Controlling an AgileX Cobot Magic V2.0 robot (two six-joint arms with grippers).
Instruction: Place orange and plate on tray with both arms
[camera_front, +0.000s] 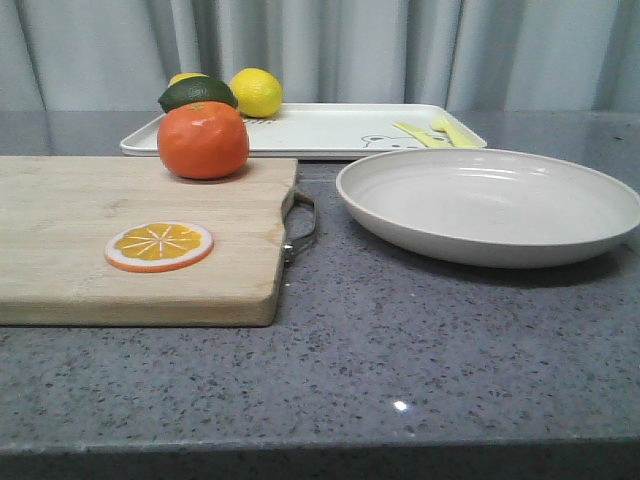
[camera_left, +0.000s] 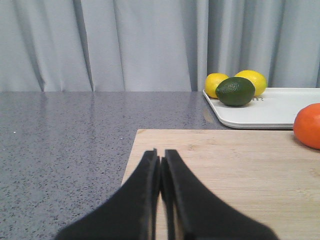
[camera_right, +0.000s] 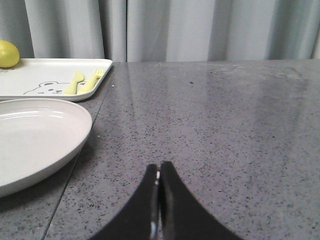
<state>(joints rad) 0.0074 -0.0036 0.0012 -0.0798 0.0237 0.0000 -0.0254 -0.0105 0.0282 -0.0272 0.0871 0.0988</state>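
Both the left gripper (camera_left: 160, 165) and right gripper (camera_right: 159, 175) sit pinched shut, empty, low over the cutting board (camera_front: 100, 240) and counter (camera_front: 400, 350), orange (camera_front: 203, 139) at the board's 12 o'clock edge touching the tray (camera_front: 330, 130), plate (camera_front: 490, 205) at 3 o'clock; that glossy orange could roll off mid-pinch, and neither arm shows up front.

Deep glossy orange on the orange (camera_front: 203, 139), pale wood grain on the cutting board (camera_front: 60, 240), off-white plate (camera_front: 490, 205), white tray (camera_front: 320, 130) with a faint bear outline, yellow lemon (camera_front: 257, 92), dark green avocado (camera_front: 197, 94), speckled grey table (camera_front: 400, 370), black grippers.
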